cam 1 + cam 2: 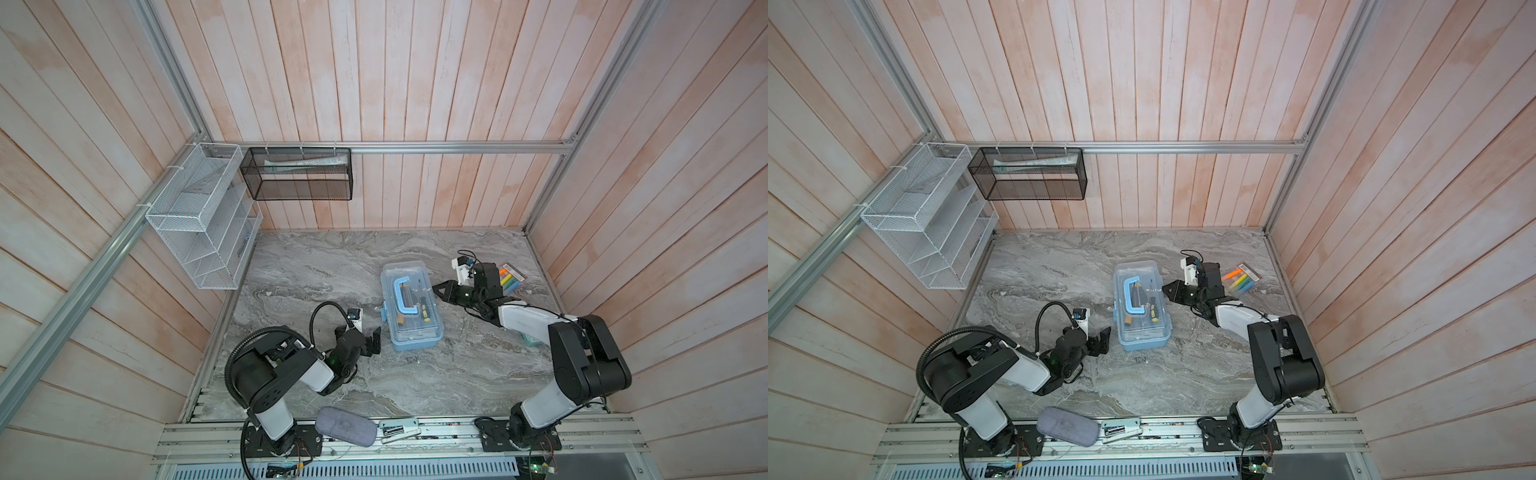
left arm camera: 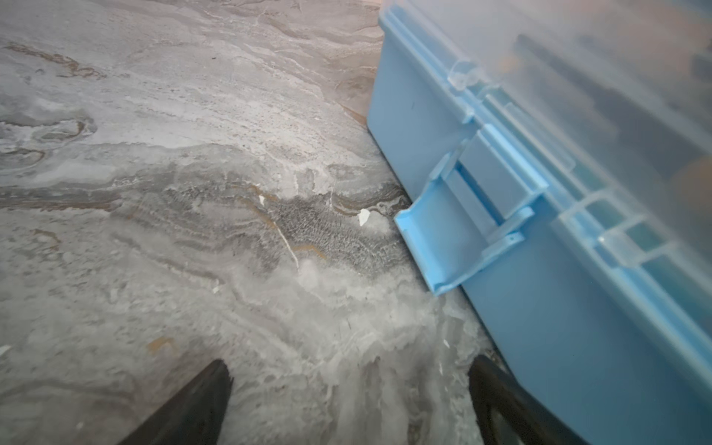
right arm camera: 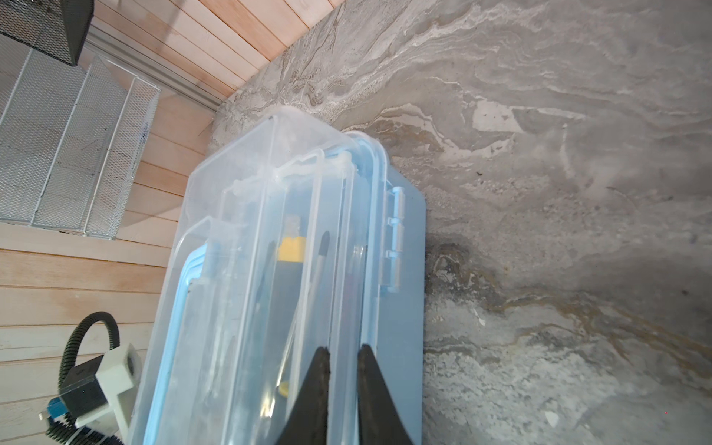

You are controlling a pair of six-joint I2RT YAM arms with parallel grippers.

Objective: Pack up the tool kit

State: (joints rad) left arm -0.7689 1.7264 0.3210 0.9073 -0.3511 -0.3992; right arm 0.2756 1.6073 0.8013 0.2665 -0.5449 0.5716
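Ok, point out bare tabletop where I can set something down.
Widest: the far strip between the wooden wall and the tool box. Also the near stretch between box and grey pouch. Crowded: box's sides, with left gripper, right gripper and marker pack.

Off-task items: wall storage plus loose bits at the table edges.
White wire-mesh tiered organiser (image 1: 199,220) hangs on the side aluminium rail (image 1: 83,270), just beside a black mesh rectangular basket (image 1: 299,174) hung from the back rail; a pale long packet lies in the basket, contents unreadable. Grey marble-pattern tabletop (image 1: 316,266), whitewashed pink wood-plank walls (image 1: 415,75) all round. Pack of bright coloured markers (image 1: 512,278) (orange, yellow, green, blue) lies flat near the far right-hand corner in both top views. Grey oval fabric pouch (image 1: 345,427) sits on the front frame rails, with a small flat white labelled item (image 1: 399,431) just beside it; type unclear.
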